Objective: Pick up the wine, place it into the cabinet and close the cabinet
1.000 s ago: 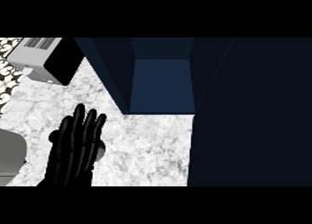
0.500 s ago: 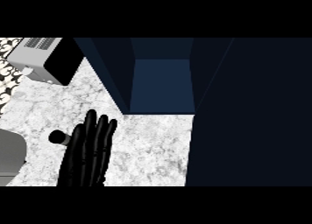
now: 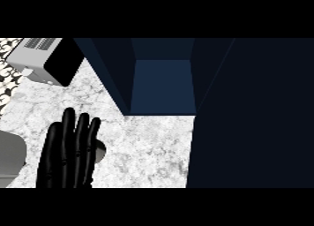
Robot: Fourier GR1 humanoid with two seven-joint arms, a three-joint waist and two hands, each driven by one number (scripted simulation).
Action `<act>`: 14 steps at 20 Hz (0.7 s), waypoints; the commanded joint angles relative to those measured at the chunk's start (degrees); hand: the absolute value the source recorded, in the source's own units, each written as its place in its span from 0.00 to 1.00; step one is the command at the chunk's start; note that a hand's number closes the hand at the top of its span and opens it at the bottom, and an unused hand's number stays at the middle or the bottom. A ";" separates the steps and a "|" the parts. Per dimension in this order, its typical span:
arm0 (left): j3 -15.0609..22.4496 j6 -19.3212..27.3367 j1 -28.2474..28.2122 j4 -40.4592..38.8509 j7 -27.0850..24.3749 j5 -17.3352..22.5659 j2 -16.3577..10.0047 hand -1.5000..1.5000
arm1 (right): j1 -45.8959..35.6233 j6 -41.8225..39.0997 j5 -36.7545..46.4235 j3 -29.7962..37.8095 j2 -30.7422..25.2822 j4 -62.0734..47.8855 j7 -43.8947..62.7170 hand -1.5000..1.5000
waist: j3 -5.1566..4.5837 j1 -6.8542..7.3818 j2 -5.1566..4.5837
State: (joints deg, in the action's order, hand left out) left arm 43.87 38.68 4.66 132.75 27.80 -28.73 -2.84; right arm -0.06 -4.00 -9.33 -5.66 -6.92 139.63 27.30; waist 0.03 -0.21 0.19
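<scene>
Marbled bench [image 3: 153,145] is running beneath a dark cabinet [image 3: 161,86], its door [image 3: 257,114] hanging open at the right, probably to let the wine in. Left hand [image 3: 65,159] is resting low at the left, fingers [image 3: 69,126] straight and released, grasping nothing. Wine is not showing plainly; a grey round shape [image 3: 101,149] just beside the fingers may be it

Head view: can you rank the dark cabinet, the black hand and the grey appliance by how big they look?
1. Cabinet, by far the largest.
2. Left hand and grey appliance look about alike; the hand sits nearer the camera, so I leave them unranked.
</scene>
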 commanded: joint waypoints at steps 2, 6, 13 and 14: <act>0.20 2.34 -3.74 -0.01 -3.86 5.47 1.00 0.00 | 1.28 0.27 -1.80 -1.75 0.87 6.57 3.22 0.00 | -0.08 -0.05 -0.11; -2.70 3.00 -2.27 -2.71 -3.62 5.94 2.76 0.00 | -1.95 0.68 -1.98 -0.02 0.91 3.47 3.56 0.00 | -0.05 0.03 -0.19; -10.16 0.83 -11.41 4.22 -10.34 12.53 -6.61 0.00 | -1.66 0.76 -2.08 0.12 0.26 7.32 6.76 0.00 | -0.10 0.17 -0.11; -10.62 0.80 -8.90 2.88 -6.91 9.76 -4.11 0.00 | -5.58 3.57 1.55 -2.33 2.16 5.74 7.38 0.00 | -0.08 0.29 -0.12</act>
State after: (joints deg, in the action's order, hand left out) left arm 37.13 40.25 -3.27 134.49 21.09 -20.65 -5.75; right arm -3.36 -3.03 -8.96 -6.12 -6.01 140.43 31.02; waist -0.03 -0.08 0.08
